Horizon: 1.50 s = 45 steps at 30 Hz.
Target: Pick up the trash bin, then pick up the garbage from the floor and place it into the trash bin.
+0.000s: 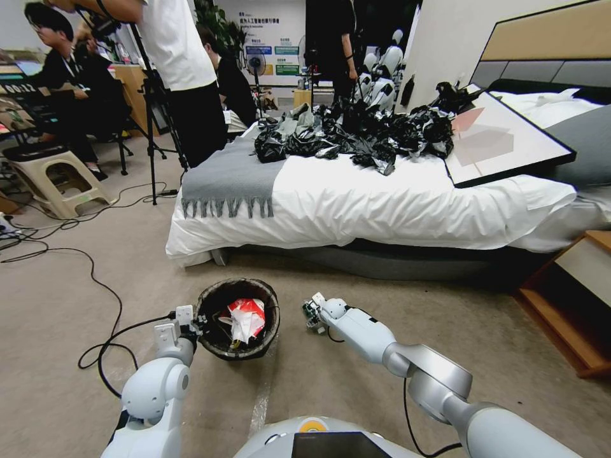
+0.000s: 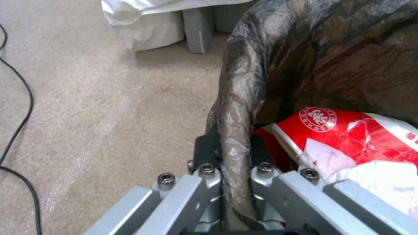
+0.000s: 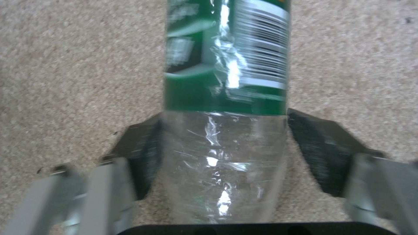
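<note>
Left gripper [image 2: 235,163]: its two dark pads are pinching the bag-covered rim of the trash bin [image 1: 219,346], one pad outside the rim and one inside, at the bin's left edge in the head view
Trash bin: it is sitting low over the beige carpet [image 1: 57,305] in front of the bed [image 1: 356,197], its dark liner folded over the rim, mouth facing up
Garbage in bin: a crumpled red-and-white wrapper [image 1: 245,318] is lying inside, just beside the left pads in the left wrist view
Right gripper [image 3: 224,143]: it is hovering just right of the bin over the carpet, jaws closing on a clear plastic bottle with a green label [image 3: 224,81]; both dark pads are touching the bottle's clear section
Bottle: it is pointing away from the wrist, above bare carpet
Background: black plastic heap [image 1: 369,130] is lying on the bed, cables [image 1: 95,280] are trailing across the floor at left
</note>
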Tool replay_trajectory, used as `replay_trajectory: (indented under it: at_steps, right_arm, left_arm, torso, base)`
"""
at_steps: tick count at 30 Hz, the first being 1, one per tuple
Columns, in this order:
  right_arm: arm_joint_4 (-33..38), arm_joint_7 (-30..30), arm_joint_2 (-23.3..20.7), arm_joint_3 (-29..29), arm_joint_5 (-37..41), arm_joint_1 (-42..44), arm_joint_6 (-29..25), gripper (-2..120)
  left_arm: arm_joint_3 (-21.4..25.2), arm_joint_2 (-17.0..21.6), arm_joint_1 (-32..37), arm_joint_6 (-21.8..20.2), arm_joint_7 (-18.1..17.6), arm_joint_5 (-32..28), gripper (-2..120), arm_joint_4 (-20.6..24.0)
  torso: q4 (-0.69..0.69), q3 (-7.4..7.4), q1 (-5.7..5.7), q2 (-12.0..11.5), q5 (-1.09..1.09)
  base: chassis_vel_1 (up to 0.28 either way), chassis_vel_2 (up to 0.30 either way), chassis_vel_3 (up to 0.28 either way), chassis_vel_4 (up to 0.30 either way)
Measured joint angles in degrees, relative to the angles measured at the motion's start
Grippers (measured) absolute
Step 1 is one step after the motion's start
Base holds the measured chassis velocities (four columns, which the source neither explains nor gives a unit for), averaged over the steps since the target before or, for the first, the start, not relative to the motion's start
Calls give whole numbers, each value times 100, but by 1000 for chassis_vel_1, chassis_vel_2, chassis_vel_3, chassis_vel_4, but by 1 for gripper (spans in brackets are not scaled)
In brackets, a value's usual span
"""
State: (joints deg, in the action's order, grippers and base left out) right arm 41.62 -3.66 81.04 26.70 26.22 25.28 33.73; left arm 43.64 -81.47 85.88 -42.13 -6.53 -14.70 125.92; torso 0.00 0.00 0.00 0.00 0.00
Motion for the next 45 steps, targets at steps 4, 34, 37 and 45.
replay_trajectory:
  at_steps: [4, 34, 37, 45]
  right_arm:
    - [77, 5, -35, -37, 14, 4, -23, 48]
    - [6595, 1963, -2779, -1511, 3556, 366, 740, 23]
    - [7122, 2127, -2856, -1703, 3993, 342, 734, 23]
    - [8190, 2434, -2884, -1803, 5287, -359, 485, 23]
  left_arm:
    - [15, 9, 2, 0, 8, 9, 0, -4]
    - [-5, 2, -49, 0, 14, 79, 0, -63]
    - [-12, 9, -80, 0, 14, 82, 0, -105]
    - [-46, -44, -66, 0, 30, 157, 0, -208]
  torso:
    - [0, 0, 0, 0, 0]
    - [2, 0, 0, 0, 0]
    - [1, 0, 0, 1, 2]
    - [0, -1, 0, 1, -2]
  base:
    - [0, 0, 0, 0]
    - [0, 0, 0, 0]
    - [0, 0, 0, 0]
    - [0, 0, 0, 0]
